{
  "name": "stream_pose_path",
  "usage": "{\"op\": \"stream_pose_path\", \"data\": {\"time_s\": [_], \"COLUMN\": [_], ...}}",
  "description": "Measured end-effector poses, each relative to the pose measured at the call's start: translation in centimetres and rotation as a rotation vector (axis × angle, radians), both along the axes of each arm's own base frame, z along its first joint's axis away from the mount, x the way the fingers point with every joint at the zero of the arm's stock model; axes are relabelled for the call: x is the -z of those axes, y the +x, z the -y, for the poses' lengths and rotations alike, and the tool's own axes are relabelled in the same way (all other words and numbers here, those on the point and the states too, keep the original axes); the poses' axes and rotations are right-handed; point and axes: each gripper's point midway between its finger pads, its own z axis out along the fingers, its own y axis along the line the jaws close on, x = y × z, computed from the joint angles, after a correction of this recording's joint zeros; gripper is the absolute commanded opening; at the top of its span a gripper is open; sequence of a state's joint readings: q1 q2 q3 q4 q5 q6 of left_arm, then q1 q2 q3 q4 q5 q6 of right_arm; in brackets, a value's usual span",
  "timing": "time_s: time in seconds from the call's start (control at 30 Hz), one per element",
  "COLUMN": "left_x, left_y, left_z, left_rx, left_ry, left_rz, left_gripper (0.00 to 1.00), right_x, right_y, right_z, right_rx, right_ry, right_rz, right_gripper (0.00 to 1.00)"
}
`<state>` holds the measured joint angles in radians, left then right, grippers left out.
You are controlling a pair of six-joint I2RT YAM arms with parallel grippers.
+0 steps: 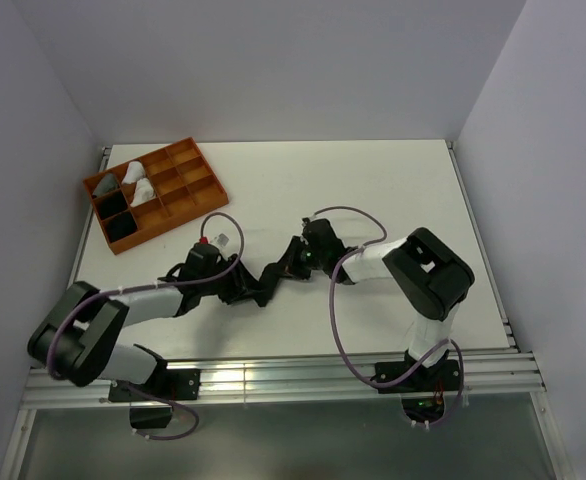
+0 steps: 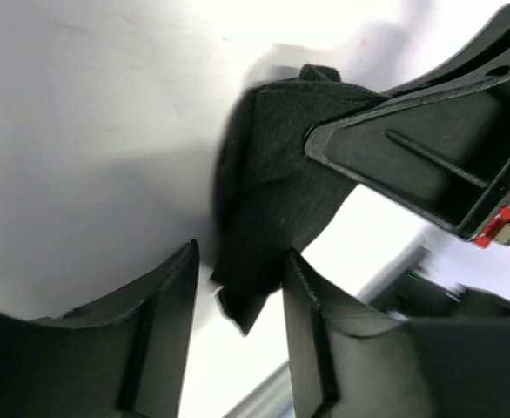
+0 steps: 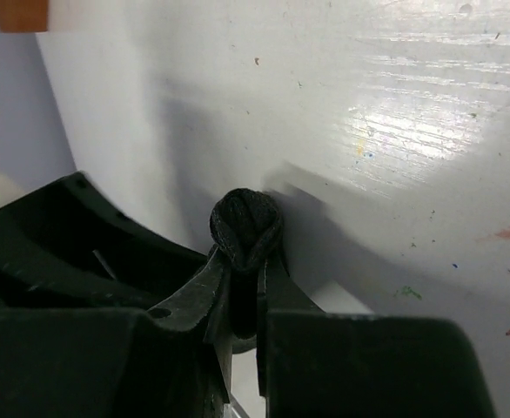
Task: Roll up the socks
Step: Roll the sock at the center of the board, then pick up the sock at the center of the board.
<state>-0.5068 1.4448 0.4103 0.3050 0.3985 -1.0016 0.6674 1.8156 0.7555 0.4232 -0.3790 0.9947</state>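
A black sock (image 2: 272, 165) hangs above the white table (image 1: 373, 190) between my two grippers. My right gripper (image 3: 246, 257) is shut on it, and a rolled, bunched end (image 3: 246, 222) sticks out past the fingertips. In the left wrist view the right gripper's finger (image 2: 412, 148) clamps the sock from the upper right. My left gripper (image 2: 242, 252) is open, and the sock's lower corner dangles between its fingers without being pinched. In the top view both grippers meet at the table's middle front, the left (image 1: 253, 293) and the right (image 1: 278, 270).
An orange divided tray (image 1: 188, 150) stands at the back left and holds a grey roll (image 1: 106, 185), two white rolls (image 1: 138, 180) and two black rolls (image 1: 120, 225). Its corner shows in the right wrist view (image 3: 16, 13). Purple cables loop over both arms.
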Motion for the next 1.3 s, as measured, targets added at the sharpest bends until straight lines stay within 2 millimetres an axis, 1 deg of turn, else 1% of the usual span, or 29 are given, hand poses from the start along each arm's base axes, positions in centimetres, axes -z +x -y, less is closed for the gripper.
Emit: {"op": "stream_pose_path", "data": {"time_s": [0.07,0.13,0.17,0.23,0.33,0.4,0.43,0.57,0.7,0.87,1.07,1.2,1.3], "left_x": [-0.4,-1.4,-2.1,-3.8,-6.1,-6.8,-6.8,-5.7,-4.5,-3.2,-0.9,0.3,0.6], "left_y": [-0.1,-0.5,-0.6,-0.8,-0.7,-0.6,-0.6,-0.4,-0.5,-0.4,0.2,0.5,0.6], "left_z": [-0.7,-1.0,-0.9,-0.6,0.2,0.5,0.6,0.9,1.9,2.8,3.8,4.0,3.9], "left_rx": [-0.018,-0.021,-0.02,-0.01,-0.001,0.008,0.013,0.046,0.102,0.145,0.17,0.153,0.121], "left_ry": [0.074,0.149,0.183,0.236,0.303,0.345,0.368,0.513,0.63,0.711,0.823,0.919,0.97], "left_rz": [0.049,0.124,0.169,0.263,0.393,0.455,0.474,0.54,0.595,0.641,0.65,0.642,0.644], "left_gripper": [0.51,0.54,0.59,0.64,0.66,0.67,0.67,0.68,0.69,0.69,0.68,0.66,0.61], "right_x": [0.0,0.0,-0.1,-0.1,-0.3,-0.4,-0.5,-0.6,-0.5,-0.5,-0.4,-0.3,-0.2], "right_y": [0.1,0.1,0.1,0.1,0.1,0.0,-0.1,-0.4,-0.7,-0.9,-1.2,-1.3,-1.1], "right_z": [-0.2,-0.3,-0.4,-0.4,-0.5,-0.6,-0.5,-0.2,0.1,0.3,0.5,0.5,0.7], "right_rx": [0.003,0.002,0.002,0.001,0.002,-0.001,-0.001,-0.002,-0.004,-0.009,-0.013,-0.017,-0.011], "right_ry": [-0.038,-0.07,-0.083,-0.112,-0.165,-0.191,-0.205,-0.248,-0.275,-0.292,-0.301,-0.303,-0.302], "right_rz": [-0.01,-0.018,-0.025,-0.036,-0.052,-0.06,-0.066,-0.091,-0.114,-0.128,-0.142,-0.149,-0.16], "right_gripper": [0.0,0.0,0.0,0.01,0.02,0.04,0.04,0.06,0.08,0.09,0.09,0.1,0.1]}}
